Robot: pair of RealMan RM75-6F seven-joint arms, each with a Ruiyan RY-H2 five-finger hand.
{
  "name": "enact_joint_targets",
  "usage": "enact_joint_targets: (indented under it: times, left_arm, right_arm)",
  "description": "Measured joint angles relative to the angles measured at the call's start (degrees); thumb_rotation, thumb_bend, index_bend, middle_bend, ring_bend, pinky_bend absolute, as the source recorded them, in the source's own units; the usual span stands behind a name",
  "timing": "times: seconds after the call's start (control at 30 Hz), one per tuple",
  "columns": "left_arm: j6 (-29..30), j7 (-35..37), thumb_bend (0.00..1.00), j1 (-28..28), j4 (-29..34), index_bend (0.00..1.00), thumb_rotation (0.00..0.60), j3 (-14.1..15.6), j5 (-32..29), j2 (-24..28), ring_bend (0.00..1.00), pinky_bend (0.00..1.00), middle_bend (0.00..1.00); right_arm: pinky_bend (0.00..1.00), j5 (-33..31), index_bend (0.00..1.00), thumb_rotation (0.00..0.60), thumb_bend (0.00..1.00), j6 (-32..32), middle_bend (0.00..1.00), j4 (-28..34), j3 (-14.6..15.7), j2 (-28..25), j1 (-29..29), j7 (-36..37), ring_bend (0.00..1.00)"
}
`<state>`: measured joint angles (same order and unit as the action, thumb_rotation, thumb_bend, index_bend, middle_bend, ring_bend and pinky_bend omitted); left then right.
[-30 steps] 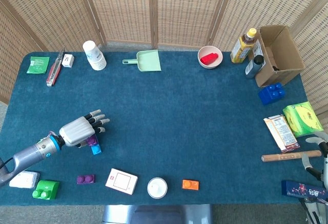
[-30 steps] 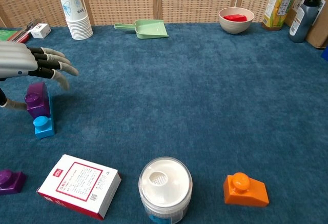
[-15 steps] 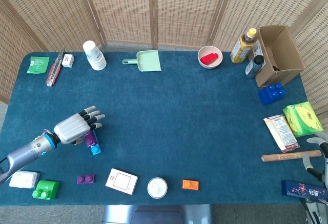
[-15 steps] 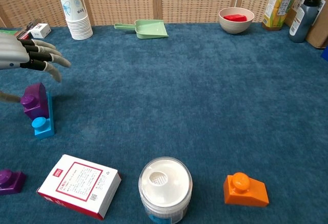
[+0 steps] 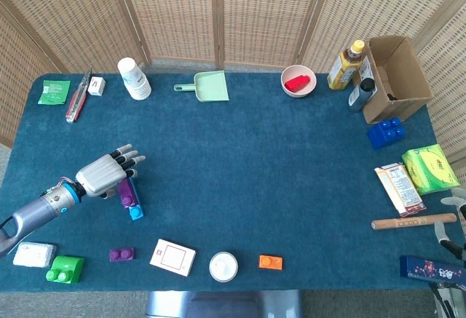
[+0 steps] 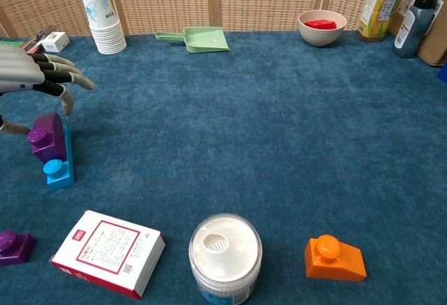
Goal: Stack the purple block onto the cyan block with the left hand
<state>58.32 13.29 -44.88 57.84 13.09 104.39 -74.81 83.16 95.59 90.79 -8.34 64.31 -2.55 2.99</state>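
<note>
A worktop (image 5: 255,165) covered in dark teal carpet fills the scene. At 12 o'clock stands a woven rattan folding screen (image 5: 218,12) with pale wooden frames. The light is even and bright.

Stack of paper cups (image 5: 134,78) at the far left of the blue table (image 5: 255,158), green dustpan (image 5: 206,86) just right of the cups, bowl (image 5: 298,81) farther right, cardboard box (image 5: 395,78) beyond the bowl, white jar (image 6: 225,254) at the near edge well apart from the cups, orange block (image 6: 334,258) right of the jar.

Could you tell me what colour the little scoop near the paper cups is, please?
The scoop is pale green; the chest view shows it best.
</note>
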Motion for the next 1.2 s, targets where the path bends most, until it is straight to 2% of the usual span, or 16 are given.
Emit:
enact_joint_targets:
  times: [0.5,1.2]
  left_arm:
    - [0.0,1.7,0.33,-0.2,-2.1,0.56,0.600,-0.2,-0.2,-1.7,0.00,0.00,0.11]
    - [-3.6,1.8,0.33,-0.6,-2.3,0.54,0.600,-0.2,-2.0,-2.5,0.00,0.00,0.09]
  right_arm:
    - [0.22,0.0,0.37,0.600,0.34,-0.2,0.28,-0.1,0.1,0.1,-0.2,-0.1,0.11]
    - [0.22,0.0,0.37,0.600,0.34,-0.1,0.29,0.3,0.1,-0.2,-0.5,0.0,0.11]
